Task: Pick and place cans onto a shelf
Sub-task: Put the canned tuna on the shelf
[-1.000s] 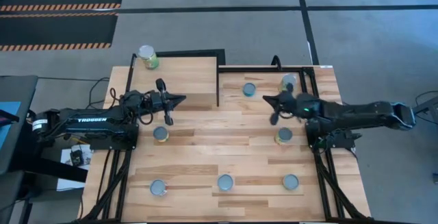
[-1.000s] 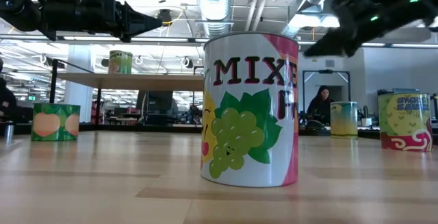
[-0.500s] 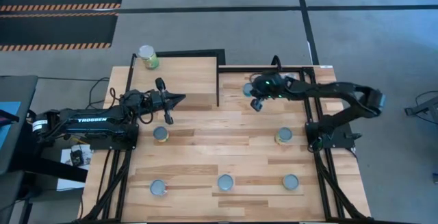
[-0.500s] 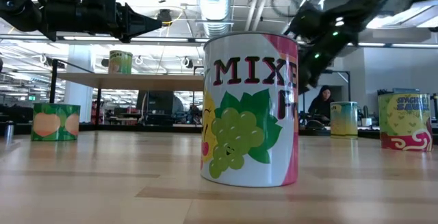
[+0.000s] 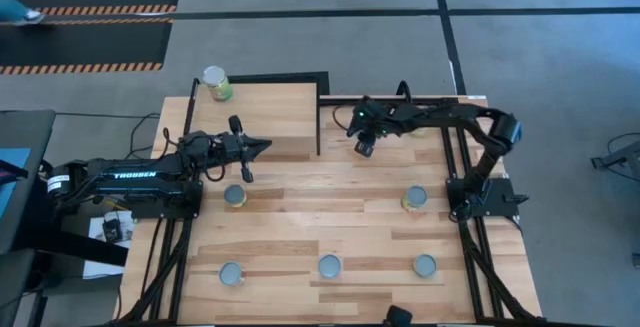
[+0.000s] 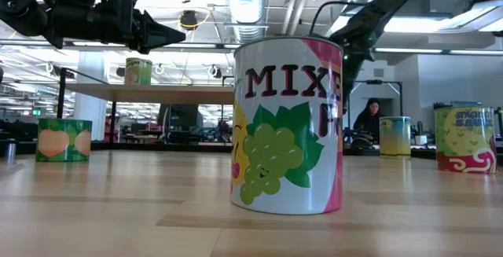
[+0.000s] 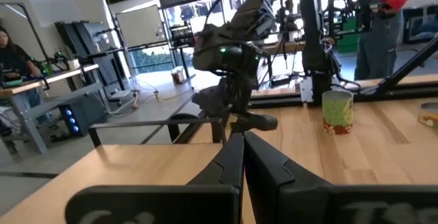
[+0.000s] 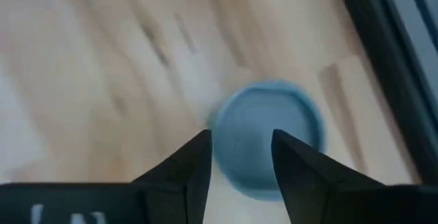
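- The left end effector hangs over the right part of the shelf, at the far left of the worktop; its fingers are pressed together and carry nothing.
- One can with a green label stands on the far left corner of the shelf, well apart from that end effector.
- Another can sits on the worktop just near of the left arm.
- Three cans line the near edge of the worktop: one at the left, one in the middle and one at the right.
- In the low view the middle one fills the foreground, white with green grapes on its label.
- The right end effector is at the far middle of the worktop, just right of the shelf's edge.
- Its fingers are spread, pointing down over the blue top of a can without touching it as far as the right wrist view shows.
- A yellow-labelled can stands on the right side of the worktop, near the right arm's base.
- A further can sits at the far right, partly hidden by the right arm.
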Available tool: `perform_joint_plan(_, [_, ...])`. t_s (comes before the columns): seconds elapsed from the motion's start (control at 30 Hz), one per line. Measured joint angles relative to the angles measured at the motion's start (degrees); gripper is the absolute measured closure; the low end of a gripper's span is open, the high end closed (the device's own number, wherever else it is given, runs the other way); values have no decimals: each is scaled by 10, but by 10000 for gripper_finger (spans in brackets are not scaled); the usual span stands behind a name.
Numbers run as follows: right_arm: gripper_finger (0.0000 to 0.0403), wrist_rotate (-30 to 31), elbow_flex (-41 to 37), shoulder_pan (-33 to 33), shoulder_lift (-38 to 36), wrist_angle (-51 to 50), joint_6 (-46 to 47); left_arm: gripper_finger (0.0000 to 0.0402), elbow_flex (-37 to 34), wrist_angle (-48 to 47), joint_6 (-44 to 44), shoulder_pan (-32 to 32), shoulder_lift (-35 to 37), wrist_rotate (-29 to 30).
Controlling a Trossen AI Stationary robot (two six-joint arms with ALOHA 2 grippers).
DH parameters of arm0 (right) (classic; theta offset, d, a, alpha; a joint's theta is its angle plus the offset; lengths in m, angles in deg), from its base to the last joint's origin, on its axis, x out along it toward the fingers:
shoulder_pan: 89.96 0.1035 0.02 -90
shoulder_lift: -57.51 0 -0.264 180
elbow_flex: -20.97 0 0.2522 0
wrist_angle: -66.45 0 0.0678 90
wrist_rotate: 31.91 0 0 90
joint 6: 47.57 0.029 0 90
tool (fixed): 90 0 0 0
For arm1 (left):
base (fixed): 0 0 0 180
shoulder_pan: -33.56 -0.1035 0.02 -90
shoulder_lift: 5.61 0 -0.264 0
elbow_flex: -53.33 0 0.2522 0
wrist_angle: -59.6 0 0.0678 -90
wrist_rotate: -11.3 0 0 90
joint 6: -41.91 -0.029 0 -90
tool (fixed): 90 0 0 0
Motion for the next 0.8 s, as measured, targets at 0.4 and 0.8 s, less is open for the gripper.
perform_joint_plan(0.4, [322, 0, 53, 2, 59, -69, -25, 400, 0, -4, -7, 0, 0, 0])
perform_joint_plan(0.8, [384, -58, 68, 120, -24, -181, 8, 400, 0, -15, -6, 0, 0, 0])
